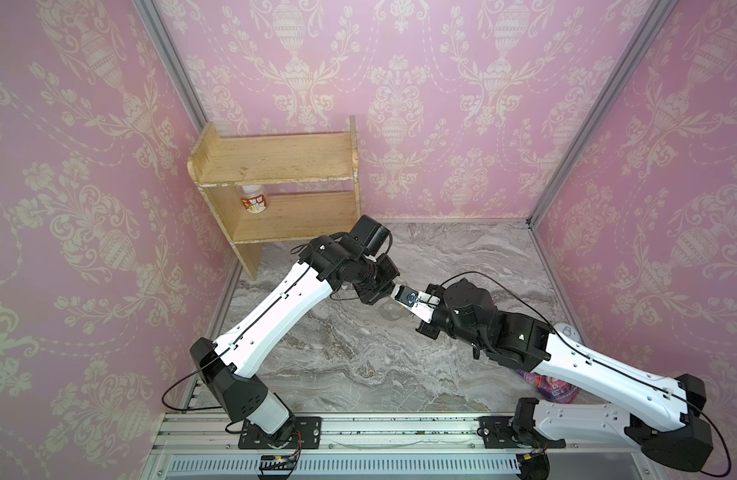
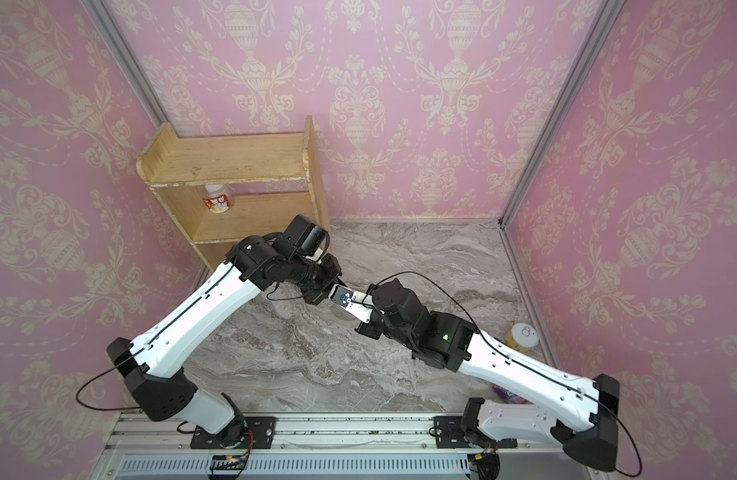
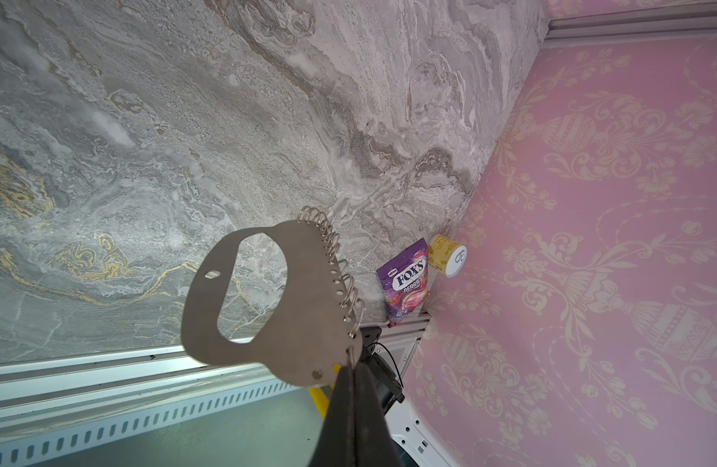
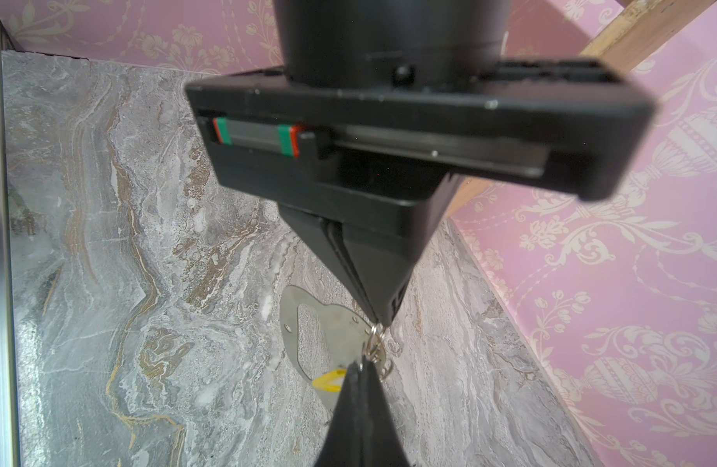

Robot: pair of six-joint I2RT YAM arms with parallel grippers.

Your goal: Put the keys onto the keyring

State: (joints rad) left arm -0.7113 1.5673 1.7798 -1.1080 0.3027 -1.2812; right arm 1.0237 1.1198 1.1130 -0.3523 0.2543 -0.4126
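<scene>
Far left: shelf [image 1: 275, 166] with a bottle [image 1: 254, 199] on its lower board, not involved.

Mid-table: left gripper [image 3: 350, 366] is clenched on the keyring [image 3: 308, 323], pinching it at the end of its row of rings [image 3: 332, 242]. The plate is held up off the table [image 1: 358, 374].

Right gripper [image 4: 358, 368] meets it tip to tip. Its jaws are closed just beside the ring cluster, gripping what looks like the key. The yellow tag [image 4: 328, 382] sticks out beside its fingers, under the plate edge. I can't pick out the key blade itself among the rings.

Near right: candy bag [image 3: 405, 283] and can [image 3: 449, 258] against the wall, well apart from the work.

Status, my read:
- Done: both parts are picked up and brought together at the rings.
- Underway: threading looks to be in progress.
- Unclear: I can't tell whether the key is already on a ring.
- Left: confirm it hangs there, then let go.
</scene>
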